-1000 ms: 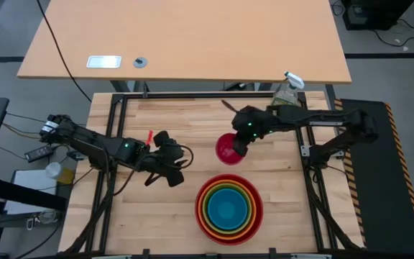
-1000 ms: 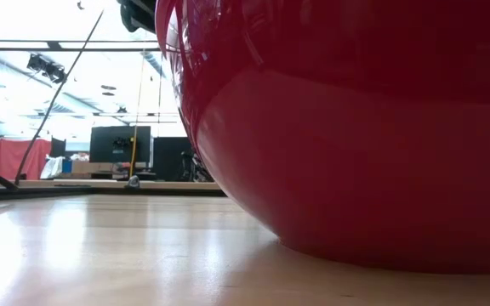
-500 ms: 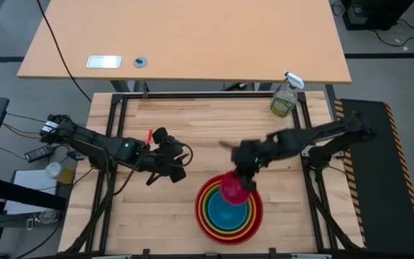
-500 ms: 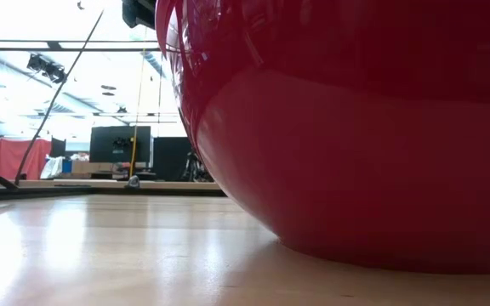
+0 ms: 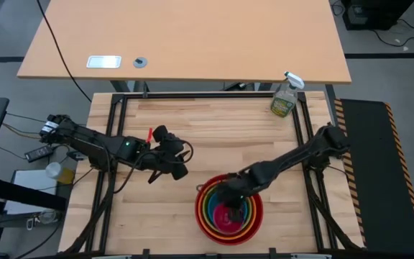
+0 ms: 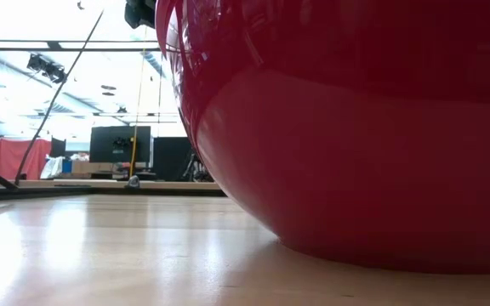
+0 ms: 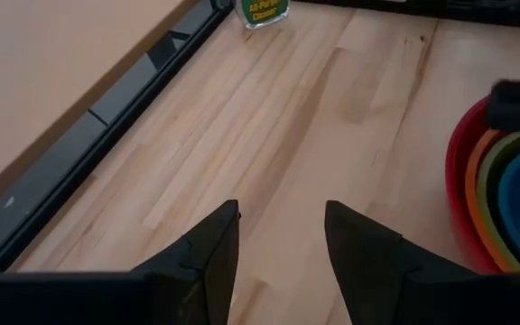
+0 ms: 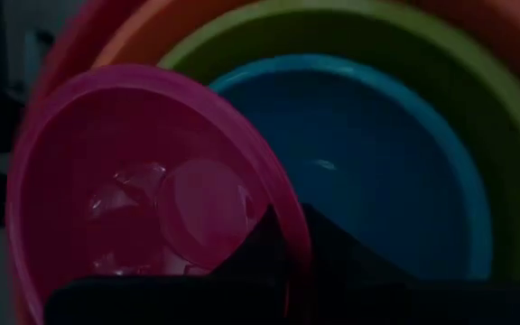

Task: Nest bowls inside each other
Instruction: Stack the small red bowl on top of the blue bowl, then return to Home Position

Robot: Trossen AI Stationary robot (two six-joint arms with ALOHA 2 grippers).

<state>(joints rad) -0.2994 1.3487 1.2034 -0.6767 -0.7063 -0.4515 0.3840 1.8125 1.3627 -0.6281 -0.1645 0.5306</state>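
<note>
Four bowls sit nested at the table's near middle: red (image 5: pixel 201 216) outermost, then orange (image 8: pixel 143 41), lime green (image 8: pixel 477 117) and blue (image 8: pixel 377 181). In the low view the red bowl's wall (image 6: pixel 339 127) fills the right part of the picture. My right gripper (image 5: pixel 230 201) is shut on the small magenta-pink bowl (image 5: pixel 232 214), which hangs over the blue bowl's hollow. My left gripper (image 5: pixel 178 165) waits open above the bare wood, left of the nest, with nothing between its fingers (image 7: pixel 283 244). My right gripper pinches the pink bowl's rim (image 8: pixel 283 236) between its two fingers, one inside the bowl and one outside. The fingers come slanting down from the table's right. The bowl is tilted, its hollow toward the wrist camera. Whether its bottom touches the blue bowl I cannot tell.
A clear spray bottle (image 5: pixel 284 99) with greenish liquid stands at the table's far right corner, also in the left wrist view (image 7: pixel 262 11). A black frame rail (image 5: pixel 192 96) runs along the far edge. Bare wood lies between my left gripper and the nest.
My right gripper has swung from the table's middle toward the near edge and gone down, tipping more steeply, carrying the pink bowl from beside the nest to over the blue bowl. It has stayed shut on the bowl.
</note>
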